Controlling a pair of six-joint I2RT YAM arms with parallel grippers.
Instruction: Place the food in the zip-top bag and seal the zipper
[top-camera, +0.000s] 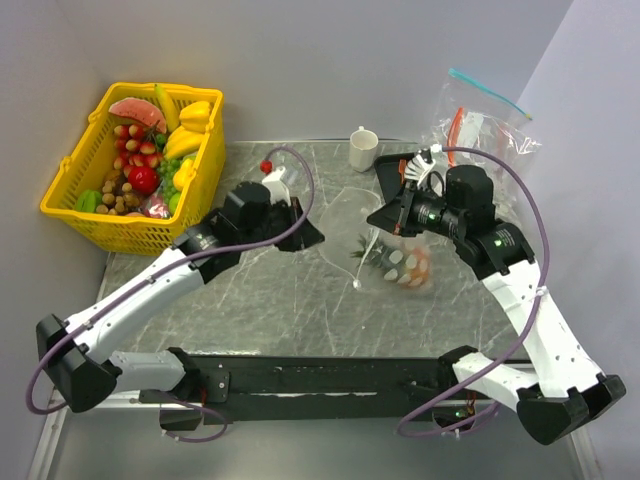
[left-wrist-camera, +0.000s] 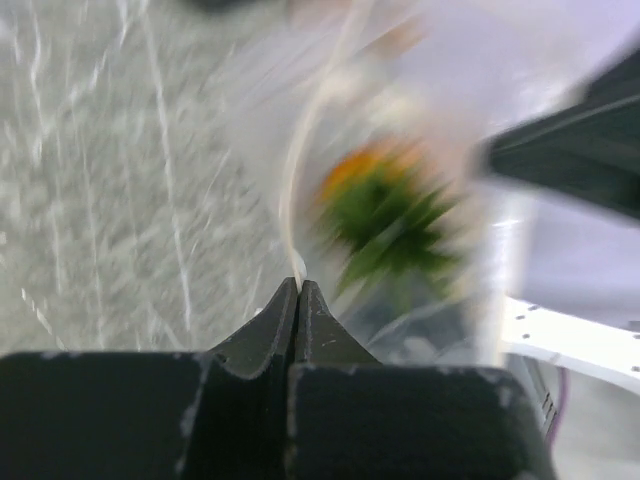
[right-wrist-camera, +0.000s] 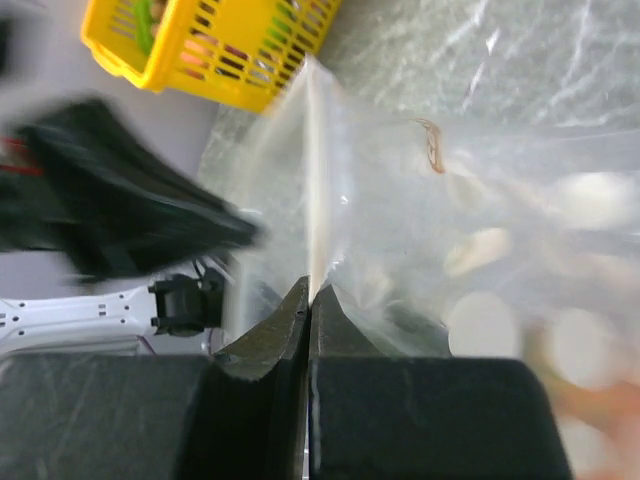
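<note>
From above: holding the zip-top bag mid-table between both arms, pineapple lying inside (crown pointing left). Left wrist: pinching the zipper with the left gripper, fingers pressed together. Right wrist: clamping the same strip with the right gripper, fingers likewise closed.

Your zip-top bag hangs over the table right of centre, with the pineapple inside it. The zipper runs along the bag's left side. The left pincer is closed on that strip from the left, and the right pincer is closed on it from the right, at the bag's far end.

At the table's far left corner you have the basket, filled with fruit. The cup stands at the far edge. Just right of the cup is a tray. Other bags are heaped in the far right corner.
</note>
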